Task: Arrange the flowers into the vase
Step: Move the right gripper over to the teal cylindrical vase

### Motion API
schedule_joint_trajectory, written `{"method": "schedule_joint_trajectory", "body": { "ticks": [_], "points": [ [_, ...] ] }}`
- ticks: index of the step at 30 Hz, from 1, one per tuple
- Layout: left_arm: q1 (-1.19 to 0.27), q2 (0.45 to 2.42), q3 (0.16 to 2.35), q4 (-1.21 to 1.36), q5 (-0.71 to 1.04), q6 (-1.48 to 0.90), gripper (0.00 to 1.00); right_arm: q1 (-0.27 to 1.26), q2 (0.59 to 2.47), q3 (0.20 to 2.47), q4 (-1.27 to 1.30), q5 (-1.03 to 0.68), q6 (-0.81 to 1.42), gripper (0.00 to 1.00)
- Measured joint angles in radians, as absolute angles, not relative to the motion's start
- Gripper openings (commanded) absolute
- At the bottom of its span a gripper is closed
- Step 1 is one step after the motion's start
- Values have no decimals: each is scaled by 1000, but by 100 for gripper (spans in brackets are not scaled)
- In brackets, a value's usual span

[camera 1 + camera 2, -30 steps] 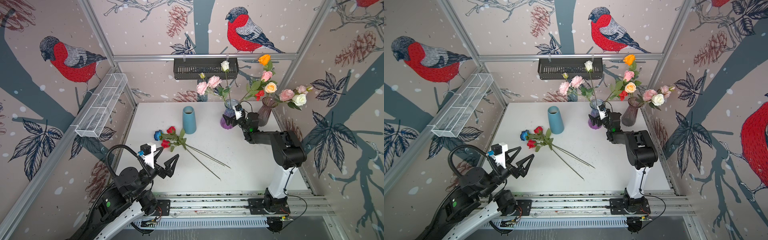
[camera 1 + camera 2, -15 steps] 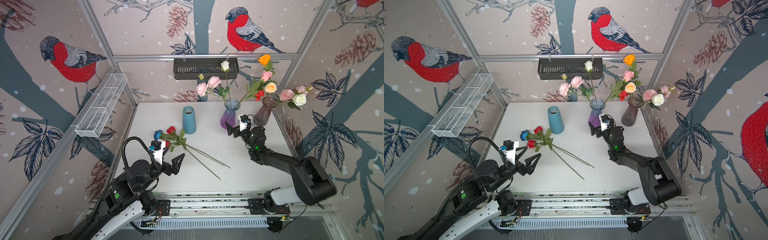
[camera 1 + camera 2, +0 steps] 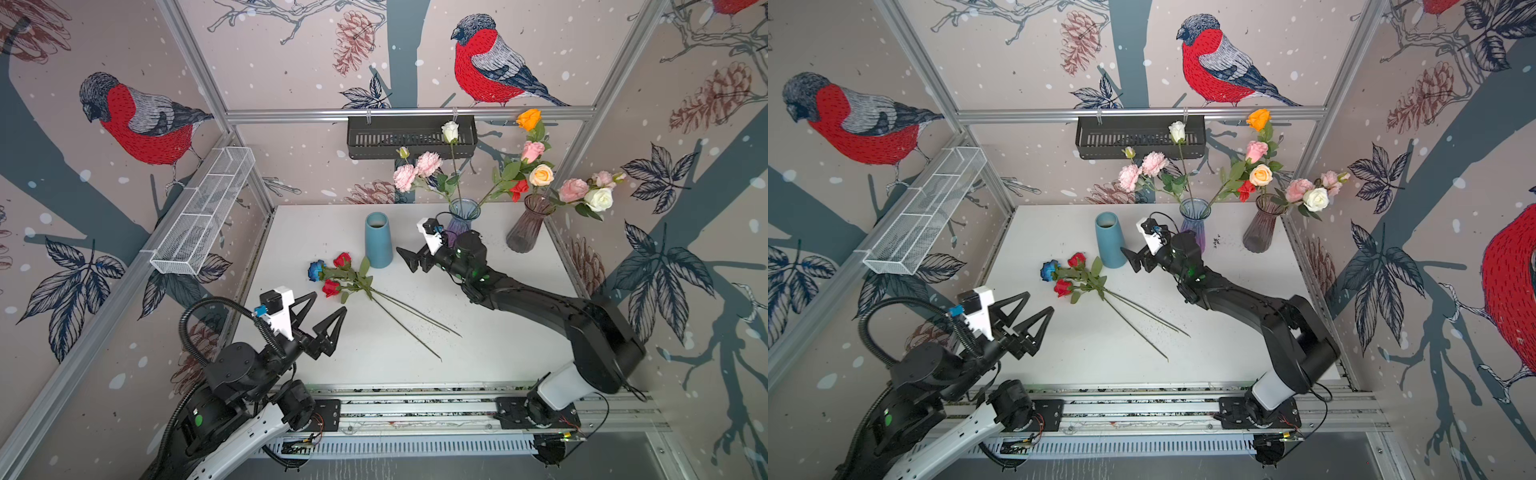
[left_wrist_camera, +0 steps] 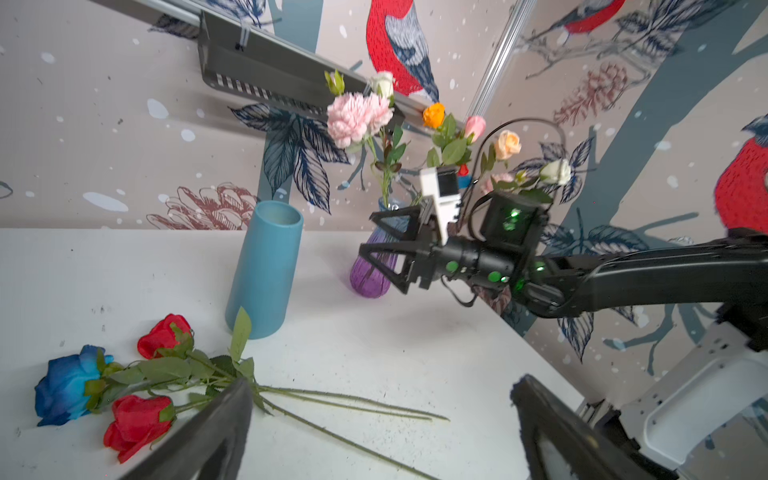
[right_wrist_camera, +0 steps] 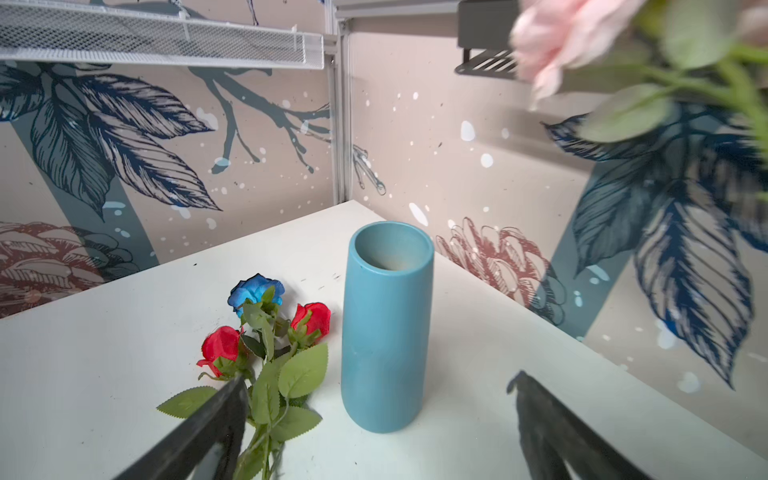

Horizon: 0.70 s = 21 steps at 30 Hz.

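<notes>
- Since a second ago, the right gripper [image 3: 405, 257] has left the purple glass vase [image 3: 465, 210] and swung across to the blue vase [image 3: 378, 240], while the left gripper [image 3: 328, 302] has barely moved.
- Both sets of fingers stand spread wide, and we see nothing held in either.
- Three flowers lie flat on the table [image 3: 498, 345], just beside the blue vase: a blue rose [image 3: 316, 270] and two red roses [image 3: 343, 259], heads bunched, stems [image 4: 357, 401] fanning toward the front edge. All the other flowers already stand in the purple glass vase and the smoky vase [image 3: 528, 226].
- We judge the blue vase, seemingly empty, to be where these three belong.
- Its tall, narrow body is our first worry: the right fingertips sit near its wall, and a sideways sweep could tip it onto the roses.
- Leaves interlock and stems cross, so lifting one flower may drag its neighbours along.
- Thin stems lying flat leave little margin: closing too high misses them, and coming in too low jams the fingertips on the table.
- Both grippers face the same patch, so they could collide if they reach together.
- We also note the right arm [image 3: 540, 295] lying just in front of the purple glass vase, under the pink carnations [image 3: 415, 170]; a careless lift could snag blooms or knock that vase.
</notes>
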<state>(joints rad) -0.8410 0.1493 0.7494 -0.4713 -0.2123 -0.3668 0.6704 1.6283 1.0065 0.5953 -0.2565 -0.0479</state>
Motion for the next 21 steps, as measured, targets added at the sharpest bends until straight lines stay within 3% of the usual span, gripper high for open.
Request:
{"method": "schedule_joint_trajectory", "body": {
  "ticks": [10, 21],
  "points": [
    [-840, 13, 701, -512, -240, -374, 97, 673, 2022, 1398, 520, -290, -23, 97],
    [-838, 4, 696, -521, -247, -377, 97, 671, 2260, 1657, 489, -320, -16, 87]
  ]
}}
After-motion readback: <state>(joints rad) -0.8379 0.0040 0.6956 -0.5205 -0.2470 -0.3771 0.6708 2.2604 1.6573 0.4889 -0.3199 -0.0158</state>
